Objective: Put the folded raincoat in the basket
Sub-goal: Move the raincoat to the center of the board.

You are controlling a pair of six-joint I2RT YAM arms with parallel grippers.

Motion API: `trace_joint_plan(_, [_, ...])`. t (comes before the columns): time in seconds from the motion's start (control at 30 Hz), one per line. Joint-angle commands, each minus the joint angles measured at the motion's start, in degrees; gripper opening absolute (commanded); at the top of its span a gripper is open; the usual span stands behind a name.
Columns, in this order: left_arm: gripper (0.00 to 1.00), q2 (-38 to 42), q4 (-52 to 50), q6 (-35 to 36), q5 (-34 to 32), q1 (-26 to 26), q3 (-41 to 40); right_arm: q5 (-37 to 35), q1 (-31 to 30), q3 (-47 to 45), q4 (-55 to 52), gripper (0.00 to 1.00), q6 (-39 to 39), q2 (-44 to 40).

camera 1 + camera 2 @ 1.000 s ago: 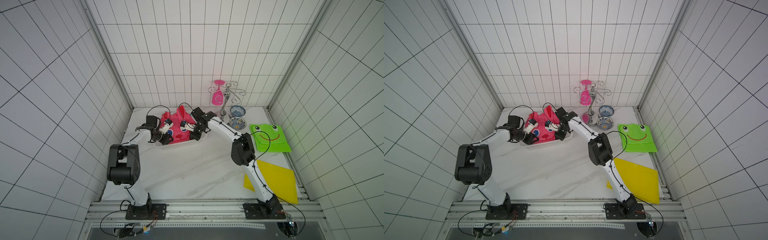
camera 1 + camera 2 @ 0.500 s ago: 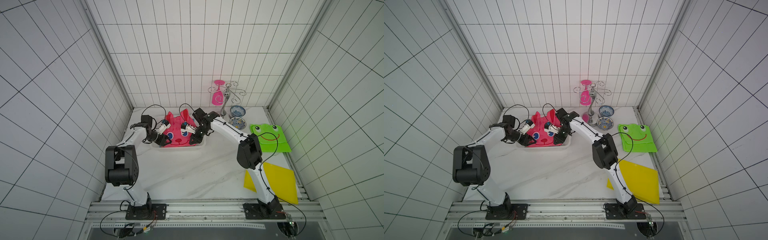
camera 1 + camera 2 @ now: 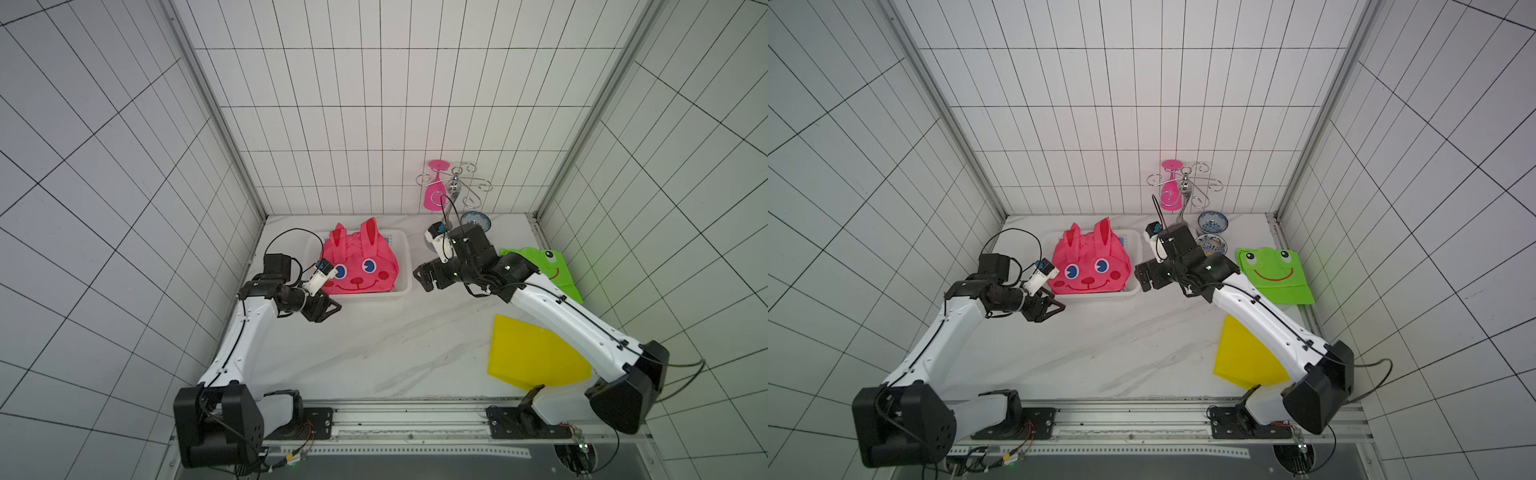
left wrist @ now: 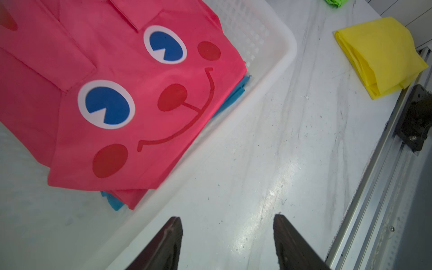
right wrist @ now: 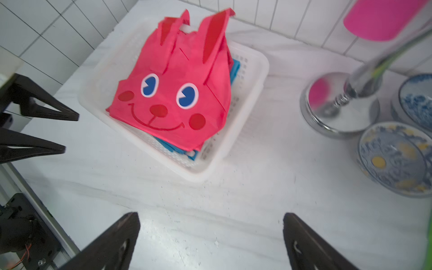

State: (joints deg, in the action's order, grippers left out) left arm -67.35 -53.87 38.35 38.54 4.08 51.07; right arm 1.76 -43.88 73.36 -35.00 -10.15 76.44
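Pink folded raincoat with a printed rabbit face point(image 3: 359, 266) point(image 3: 1090, 266) point(image 4: 140, 93) point(image 5: 173, 93) lies inside the shallow white plastic basket with perforated sides point(image 3: 405, 266) point(image 3: 1136, 286) point(image 4: 280, 58) point(image 5: 257, 88). It sits face up on a blue folded layer point(image 4: 233, 95) point(image 5: 173, 147). The ears reach over the basket's far rim. The basket stands near the back edge of the white marble worktop point(image 3: 374, 353), toward its back-left corner.

Left gripper point(image 3: 332, 311) point(image 3: 1057, 311) point(image 4: 226, 219): fingers apart, nothing between them, over bare worktop just outside the basket's near rim at its left end. Not touching the raincoat.

Right gripper point(image 3: 419, 280) point(image 3: 1140, 278) point(image 5: 210, 217): fingers spread wide, empty, just off the basket's right rim near its front corner.

Middle and front of the worktop are bare, with open room between the two arms.

Along the right edge:
- Green folded raincoat with a frog face point(image 3: 544, 266) point(image 3: 1275, 274).
- Yellow folded sheet point(image 3: 532, 357) point(image 3: 1241, 357) point(image 4: 378, 53) near the front-right corner, partly under the right arm.

At the back edge, right of the basket:
- Chrome hook stand point(image 3: 455, 187) point(image 3: 1185, 187) point(image 5: 336, 109) carrying a pink glass point(image 3: 436, 195) point(image 3: 1171, 195).
- Two blue-patterned bowls point(image 3: 1212, 243) point(image 5: 395, 159) just beside its base.
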Motion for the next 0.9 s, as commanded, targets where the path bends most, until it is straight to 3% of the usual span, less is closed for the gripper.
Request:
trace_joint_plan(0.0, [0.66,4.4,2.7,2.2,-1.3,0.5,-5.3,-7.3,1.1,-13.4,3.1,0.99,-9.4,-6.5])
trace_joint_plan(0.13, [0.68,8.5,8.3,2.4,-2.5,0.3,-11.8,-19.0,3.7,-24.0,-2.2,0.99,-23.8,-12.7])
trace_joint_plan(0.27, [0.69,10.7,10.1,2.5,-4.1,0.4,-14.9,-23.2,9.1,-29.2,-11.2,0.99,-35.8,-16.3])
trace_joint_plan(0.47, [0.7,10.7,10.9,1.7,-5.0,0.4,-15.5,-11.9,17.7,-35.9,-10.4,0.99,-42.5,-16.1])
trace_joint_plan(0.63, [0.7,10.5,11.3,1.6,-4.6,0.1,-15.7,-5.7,17.7,-40.5,-5.8,0.99,-45.5,-12.1])
trace_joint_plan(0.87, [0.7,10.4,10.8,1.4,-4.6,-0.2,-15.6,11.8,14.8,-44.0,10.4,0.93,-39.4,-4.2])
